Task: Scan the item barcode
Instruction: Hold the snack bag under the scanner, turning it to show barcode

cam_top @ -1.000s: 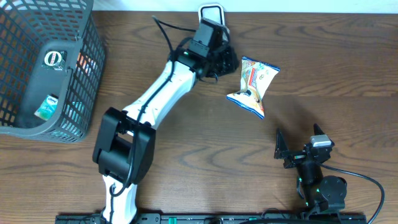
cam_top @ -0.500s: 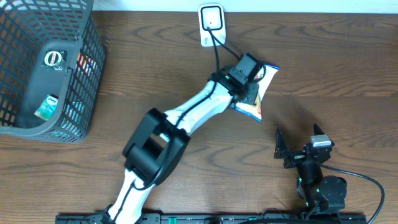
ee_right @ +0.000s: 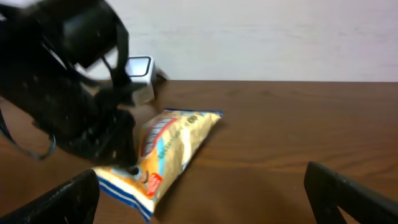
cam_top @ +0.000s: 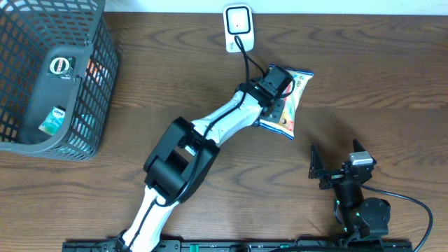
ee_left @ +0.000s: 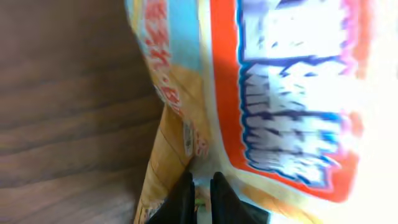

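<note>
The item is a snack bag [cam_top: 295, 89], orange, white and blue, lying flat on the wooden table right of centre. It fills the left wrist view [ee_left: 292, 93] and shows in the right wrist view [ee_right: 177, 140]. My left gripper [cam_top: 280, 106] reaches across to it and is shut, its black fingertips [ee_left: 186, 183] resting close together on the bag's lower part, with nothing visibly pinched between them [ee_left: 200, 182]. A white scanner [cam_top: 238, 26] stands at the far edge, also seen as a small white scanner [ee_right: 139, 68] behind the arm. My right gripper [cam_top: 336, 170] waits open near the front [ee_right: 205, 205].
A dark mesh basket [cam_top: 94, 105] holding several packaged goods stands at the far left. A black cable [cam_top: 245, 59] on the left arm [cam_top: 224, 122] loops out near the scanner. The right arm's base [cam_top: 364, 213] sits at the front right edge.
The left arm swung from over the scanner rightward and down onto the snack bag. The bag has barely shifted. The right arm has not moved.
</note>
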